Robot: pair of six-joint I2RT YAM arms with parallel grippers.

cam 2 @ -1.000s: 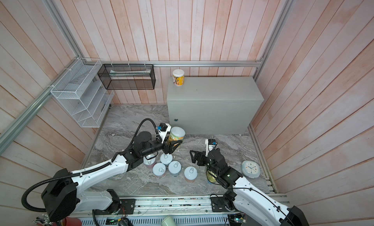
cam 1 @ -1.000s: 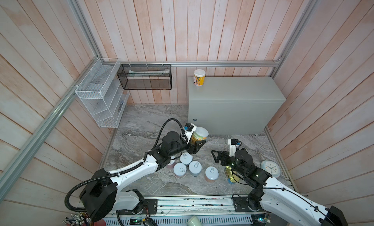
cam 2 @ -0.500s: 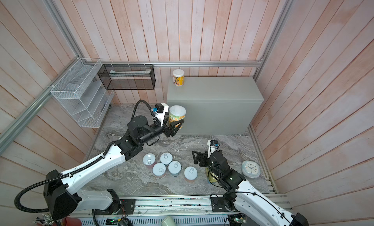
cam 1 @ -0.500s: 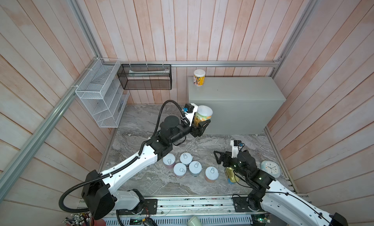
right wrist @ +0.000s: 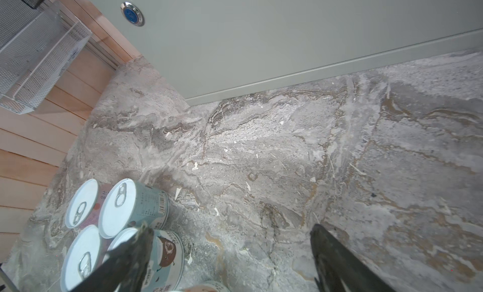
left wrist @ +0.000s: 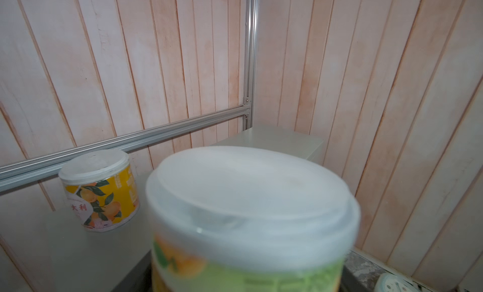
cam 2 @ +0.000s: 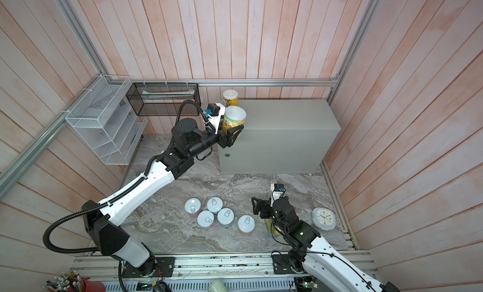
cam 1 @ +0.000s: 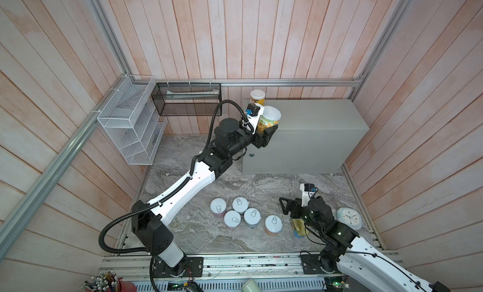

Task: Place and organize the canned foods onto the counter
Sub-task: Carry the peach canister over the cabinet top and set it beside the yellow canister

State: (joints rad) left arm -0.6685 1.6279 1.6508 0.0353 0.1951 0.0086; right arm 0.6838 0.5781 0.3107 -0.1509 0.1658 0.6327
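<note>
From where I stand, the left gripper (cam 1: 267, 131) is clenched around the lower body of a white-lidded yellow-green can (cam 1: 270, 116), carrying it upright in the air at the worktop's (cam 1: 318, 115) 8 o'clock corner. I can't tell whether its base is fully over the top or partly past the front edge. A matching white-lidded can (cam 1: 257, 97) already stands at the worktop's 10 o'clock corner, just beside the carried one at its 11 o'clock.

So this looks like the delivery of the second can. To my eye the next move calls for easing it further in over the flat top, clear of its neighbour, lowering until the base sits flat, then letting go.

Down on the marble surface (cam 1: 261, 183), five pull-tab cans (cam 1: 252, 216) wait clustered near 6 o'clock. The right gripper (cam 1: 285, 208) hangs at their 3 o'clock, jaws spread and empty. The gold tin (cam 1: 300, 226) lies partly hidden under that arm, with a white clock (cam 1: 349, 218) beyond it.
</note>
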